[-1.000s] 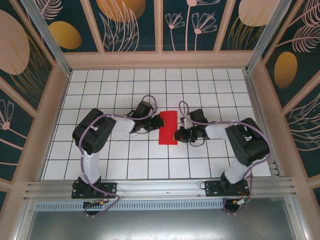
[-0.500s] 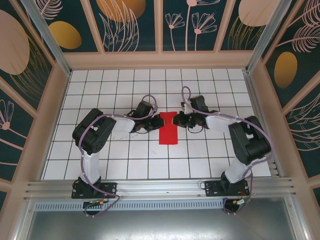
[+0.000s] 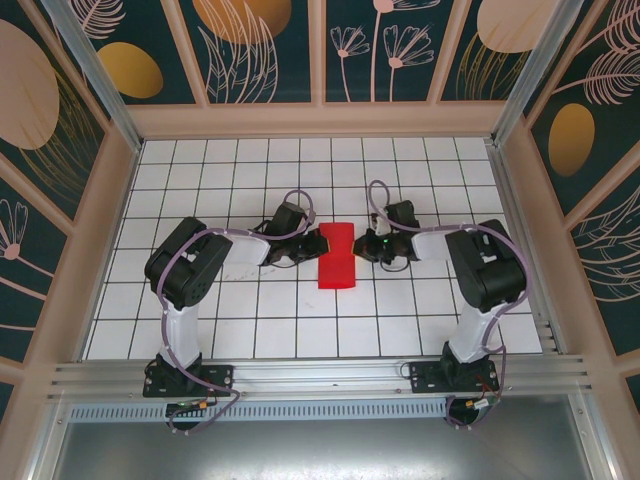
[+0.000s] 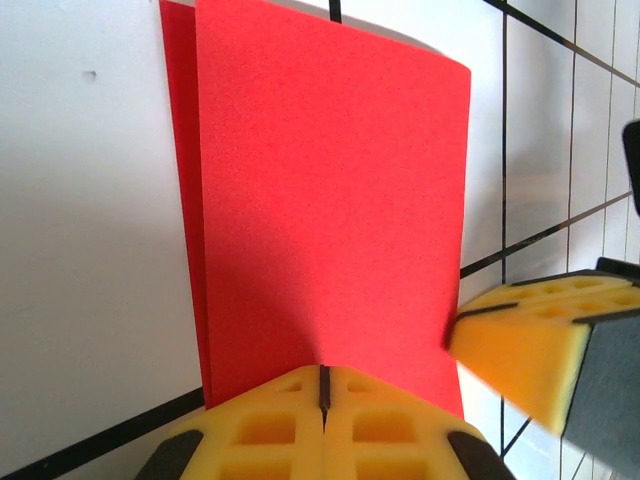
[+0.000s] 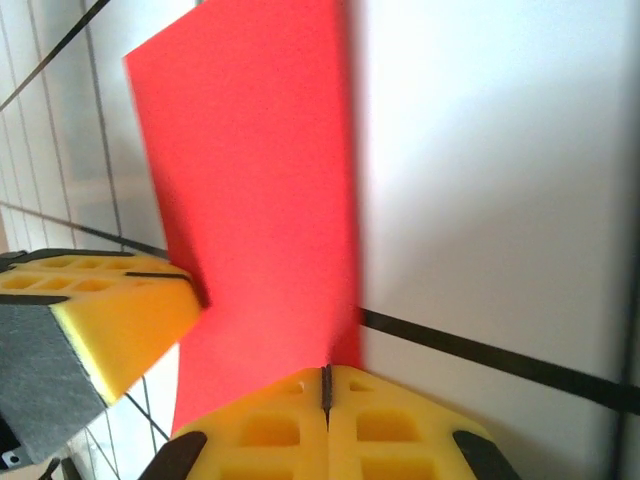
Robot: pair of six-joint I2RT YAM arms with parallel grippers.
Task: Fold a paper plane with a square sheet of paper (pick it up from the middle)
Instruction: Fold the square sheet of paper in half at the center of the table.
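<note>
Top external view: the left gripper (image 3: 318, 243) and the right gripper (image 3: 361, 245) face each other near the middle of the table (image 3: 250, 345). Both forearms lie low and level, with the elbows raised on the side toward the near edge. Each gripper has its 2 yellow pads pressed together on the red sheet of paper (image 3: 337, 262), the left one at the sheet's left edge and the right one at its right edge, both near the middle of its length, a little toward the far end. 1 second ago the right gripper sat at the sheet's near right part and has since moved toward the far end; the left arm has not shifted. The sheet lies folded in 2 layers as a narrow rectangle, its long axis running from the table's far edge toward its near edge.
</note>
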